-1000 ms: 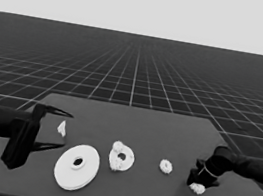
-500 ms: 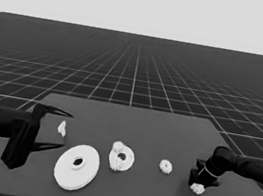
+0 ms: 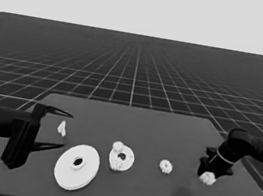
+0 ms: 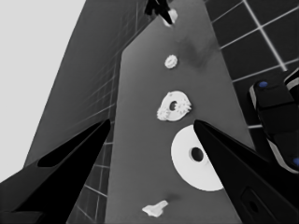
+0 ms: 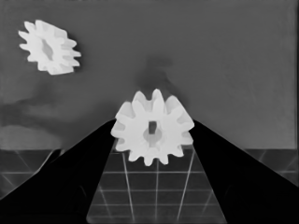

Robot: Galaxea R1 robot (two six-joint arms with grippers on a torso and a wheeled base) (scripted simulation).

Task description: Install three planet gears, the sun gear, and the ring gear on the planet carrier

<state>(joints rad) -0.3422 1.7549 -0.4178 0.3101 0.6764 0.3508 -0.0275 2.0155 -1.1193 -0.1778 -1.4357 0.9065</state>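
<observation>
Right gripper [image 5: 153, 128] raised above the table's [image 3: 167, 129] right end, fingers pinching a white toothed gear [image 5: 153, 127] by its edges, slotted hole in the middle. One more loose gear [image 3: 165, 166] just left of it. Smaller round part [image 3: 121, 157] mid-table with two gears on it, as far as can be made out. Larger round part [image 3: 77, 166] flat beside that. One thin white piece [image 3: 61, 127] near the left gripper [image 3: 55, 130], parked with fingers spread wide. No readable writing anywhere.

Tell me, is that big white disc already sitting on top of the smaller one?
No: in the head view the larger round part lies flat on the table beside the smaller round part, apart from it.
</observation>
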